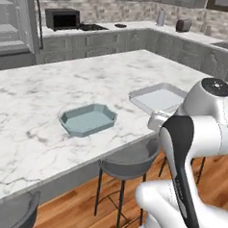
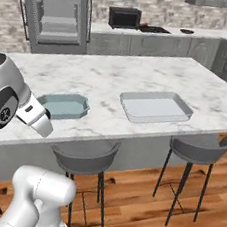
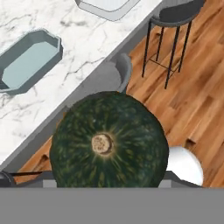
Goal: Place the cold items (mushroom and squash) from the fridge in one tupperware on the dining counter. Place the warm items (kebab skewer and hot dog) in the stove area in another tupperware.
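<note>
The gripper (image 3: 105, 186) is clamping the squash (image 3: 108, 140) out over the floor, just off the counter's (image 3: 83, 57) near edge, and the teal tupperware (image 3: 28, 61) is lying ahead on the marble beside that edge.

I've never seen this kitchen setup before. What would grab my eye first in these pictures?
The dark green squash looms large in the hand view, held in the gripper above the wooden floor beside the counter. On the marble counter sit two empty containers side by side: a teal tub and a larger grey tray, with stools tucked below.
</note>
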